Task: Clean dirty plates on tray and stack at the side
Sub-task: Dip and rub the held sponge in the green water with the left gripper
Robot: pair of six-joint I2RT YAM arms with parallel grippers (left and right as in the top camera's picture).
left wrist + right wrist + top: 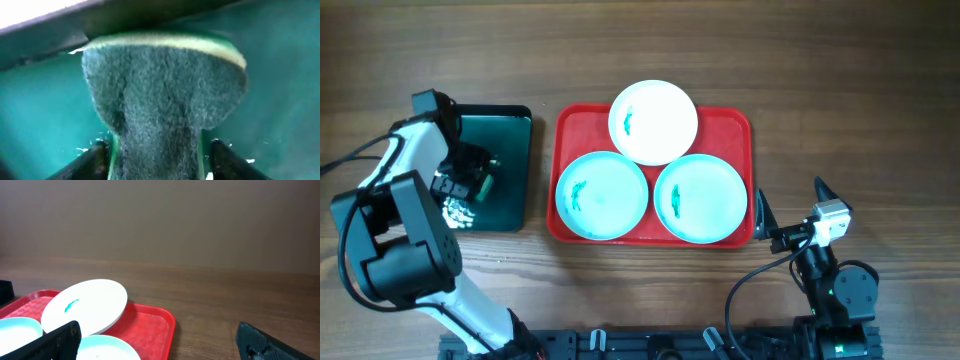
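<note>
The red tray (564,160) lies in the middle of the tabletop (820,60) with all three plates on it. A turquoise plate (602,195) sits in the near corner on the left arm's side, and a second turquoise plate (700,198) is just beside it on the right arm's side, their rims touching or nearly so. The white plate (653,122) sits behind them, overlapping both of their rims and jutting past the tray's far rim. In the right wrist view it looks tilted, with its far edge raised. Each plate carries a small green smear (628,122). On the left, well apart from the plates, the left arm reaches over a smaller green tray (510,130). The left fingers (90,161) are clenched on a sponge (165,95), rough dark green side toward the camera and a pale layer along its far edge. The sponge is pinched narrow between them and bulges wide beyond them, above the green tray's floor; I cannot tell whether it touches. The right arm stands near the red tray's near right corner, clear of it. The right fingers (62,341) are spread wide apart with nothing between them, pointing past the tray's right side toward the far side of the table.
</note>
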